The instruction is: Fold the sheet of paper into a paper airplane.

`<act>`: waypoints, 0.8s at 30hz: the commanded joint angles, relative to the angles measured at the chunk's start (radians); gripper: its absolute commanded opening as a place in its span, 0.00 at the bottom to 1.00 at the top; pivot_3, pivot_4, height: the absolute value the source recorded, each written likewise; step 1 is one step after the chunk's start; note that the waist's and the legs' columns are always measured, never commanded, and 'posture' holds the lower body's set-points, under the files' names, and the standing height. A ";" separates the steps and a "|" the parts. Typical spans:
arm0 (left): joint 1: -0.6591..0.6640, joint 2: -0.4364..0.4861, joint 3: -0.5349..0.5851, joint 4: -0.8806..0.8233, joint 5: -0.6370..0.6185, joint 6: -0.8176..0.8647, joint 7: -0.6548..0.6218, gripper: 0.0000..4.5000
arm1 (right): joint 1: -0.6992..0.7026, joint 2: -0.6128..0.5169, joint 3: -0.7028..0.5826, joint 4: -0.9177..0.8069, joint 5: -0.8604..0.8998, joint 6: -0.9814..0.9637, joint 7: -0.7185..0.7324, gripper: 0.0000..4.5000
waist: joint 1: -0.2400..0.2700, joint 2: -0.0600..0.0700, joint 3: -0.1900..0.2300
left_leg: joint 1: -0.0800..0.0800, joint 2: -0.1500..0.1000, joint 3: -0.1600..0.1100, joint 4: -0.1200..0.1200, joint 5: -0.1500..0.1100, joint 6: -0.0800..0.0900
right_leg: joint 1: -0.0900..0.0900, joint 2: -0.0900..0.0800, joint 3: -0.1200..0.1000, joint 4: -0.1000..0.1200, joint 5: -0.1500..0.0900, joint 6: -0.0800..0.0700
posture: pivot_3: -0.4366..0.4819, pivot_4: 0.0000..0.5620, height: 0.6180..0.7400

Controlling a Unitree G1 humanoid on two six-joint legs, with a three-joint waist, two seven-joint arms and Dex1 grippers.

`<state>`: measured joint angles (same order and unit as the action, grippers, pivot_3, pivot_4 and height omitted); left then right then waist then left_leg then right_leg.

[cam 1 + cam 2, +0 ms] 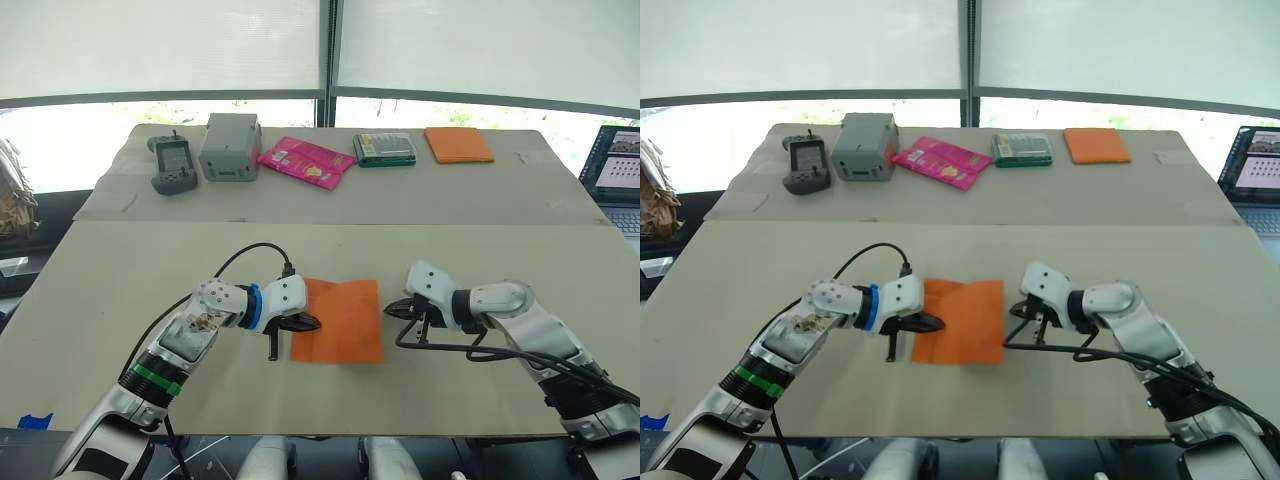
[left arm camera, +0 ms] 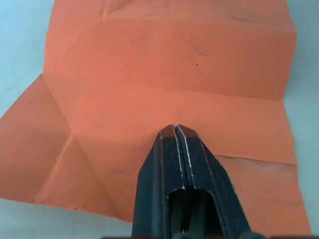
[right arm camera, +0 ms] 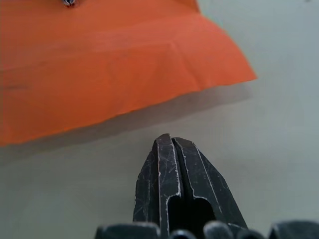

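Left gripper [image 1: 305, 323] clenched empty, pressing sheet of paper [image 1: 340, 320]; right gripper [image 1: 397, 309] clenched just beside. Folding barely begun; next needs edge lift.

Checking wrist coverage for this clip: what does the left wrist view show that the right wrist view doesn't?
Left wrist view: the left gripper, fingers pressed together, lies over the sheet of paper, with its crease lines fanning diagonally toward one corner and running straight across.

Right wrist view: the right gripper, also shut, sits over bare table just off the sheet's edge, which lifts slightly and casts a shadow.

Both: the same orange sheet on the pale tabletop, unfolded, and a closed pair of black fingers holding nothing.
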<state>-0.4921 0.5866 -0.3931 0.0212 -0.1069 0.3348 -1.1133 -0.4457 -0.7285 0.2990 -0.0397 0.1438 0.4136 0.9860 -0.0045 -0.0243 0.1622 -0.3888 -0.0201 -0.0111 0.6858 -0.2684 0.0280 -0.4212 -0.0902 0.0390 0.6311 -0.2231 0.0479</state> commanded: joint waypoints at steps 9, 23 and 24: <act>0.032 0.006 -0.025 0.002 0.043 0.048 0.023 0.00 | -0.066 0.165 -0.129 -0.089 0.221 0.072 0.039 0.01 | 0.001 0.001 0.000 | 0.001 0.000 -0.001 0.000 0.000 0.000 | 0.000 0.000 0.000 0.001 0.000 0.000 | 0.48 0.27 1.00; 0.081 0.090 0.086 -0.009 0.022 0.066 0.048 0.00 | -0.079 0.301 -0.029 -0.017 0.144 0.020 0.004 0.01 | -0.013 0.001 -0.001 | 0.001 0.000 -0.001 0.000 0.000 0.000 | -0.001 0.001 0.000 0.002 0.000 0.000 | 0.48 0.27 1.00; 0.096 0.095 0.092 -0.025 0.019 0.072 0.051 0.00 | -0.094 0.284 -0.047 -0.023 0.150 0.022 0.015 0.01 | -0.014 0.001 -0.001 | 0.001 0.000 -0.001 0.000 0.000 0.000 | -0.002 0.001 0.000 0.002 0.000 0.000 | 0.48 0.27 1.00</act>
<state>-0.4298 0.6620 -0.2912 -0.0174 -0.1104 0.3744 -1.0701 -0.5072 -0.4342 0.2989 -0.0377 0.2788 0.4620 0.9950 -0.0181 -0.0236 0.1615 -0.3882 -0.0193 -0.0123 0.6856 -0.2684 0.0279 -0.4230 -0.0894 0.0388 0.6334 -0.2231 0.0477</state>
